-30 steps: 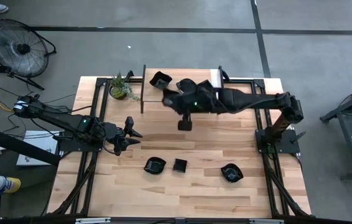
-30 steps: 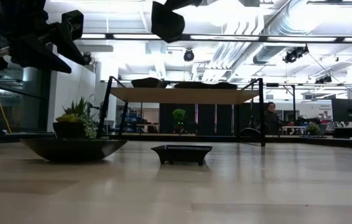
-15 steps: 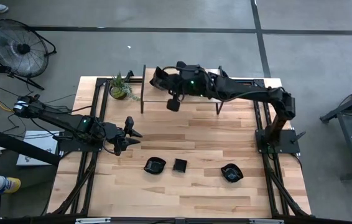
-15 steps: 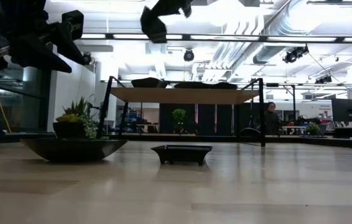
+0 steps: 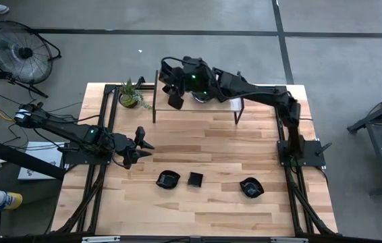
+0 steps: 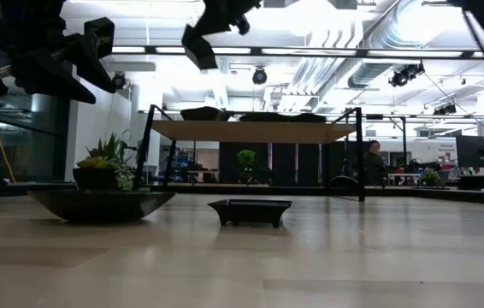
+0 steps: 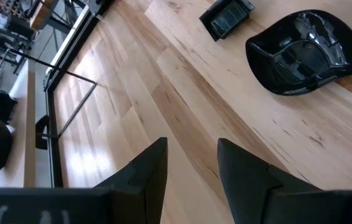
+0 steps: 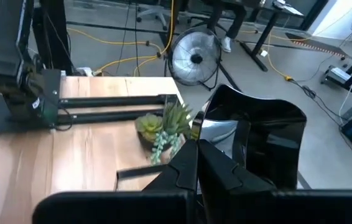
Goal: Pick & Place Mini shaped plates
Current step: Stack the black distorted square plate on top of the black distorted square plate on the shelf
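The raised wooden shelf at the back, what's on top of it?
Black mini plates sit on the shelf. From above, the right arm and its shut hand cover most of them, so their count stays unclear.

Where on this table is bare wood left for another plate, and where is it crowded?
Free: the wide strip between the shelf and the front row of three plates. Crowded: the shelf top, where the right gripper hovers shut; the left gripper waits open.

Bright, even overhead light fills the scene. In the low view, ceiling strip lights (image 6: pixel 327 51) blow out toward twelve o'clock, leaving the arms as dark silhouettes, and the near table (image 6: pixel 242 265) is soft and out of focus. A pale glare streaks the wood at nine o'clock in the left wrist view, and highlights glint on a glossy plate (image 7: pixel 306 53). Shadows in the high view are faint.
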